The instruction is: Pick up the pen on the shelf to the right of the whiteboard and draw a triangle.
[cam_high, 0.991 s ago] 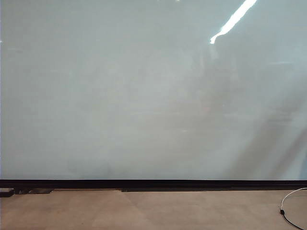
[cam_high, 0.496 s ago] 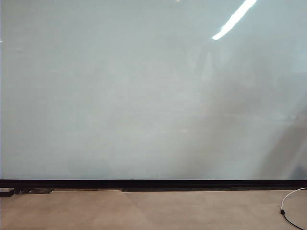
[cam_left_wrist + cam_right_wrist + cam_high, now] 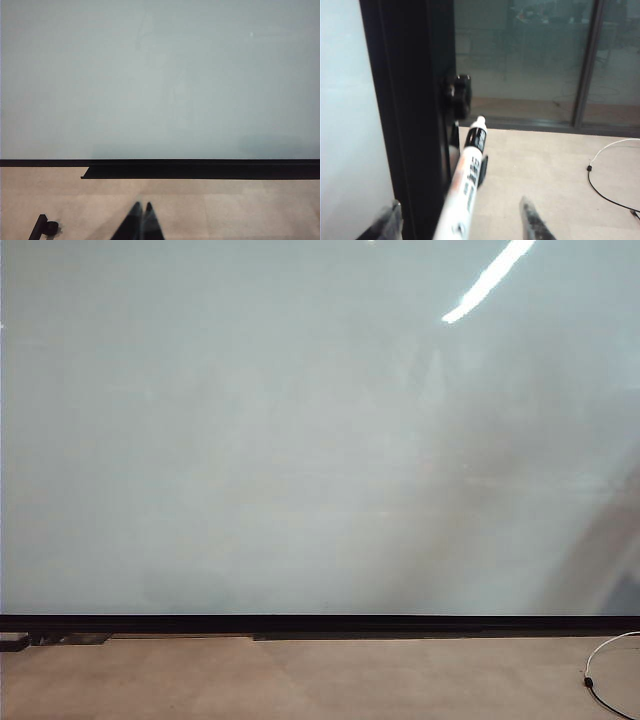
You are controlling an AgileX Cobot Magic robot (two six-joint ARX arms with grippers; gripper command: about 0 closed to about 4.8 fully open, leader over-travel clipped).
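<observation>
The room is evenly bright. A white glare streak (image 3: 490,280) shines at the upper right of the glossy whiteboard (image 3: 250,440); soft grey shadow lies lower right. The pen (image 3: 465,185) looks blurred near the camera.

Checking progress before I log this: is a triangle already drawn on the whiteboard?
No: in the exterior view the whiteboard is bare of any line, and the pen sits between the right hand's open fingers.

Left gripper (image 3: 141,220): fingertips together, apparently closed, pointing forward. Right gripper (image 3: 460,220): jaws spread wide, one blurred finger (image 3: 387,222) and the other finger (image 3: 532,220) well apart. Neither arm appears in the exterior view.
</observation>
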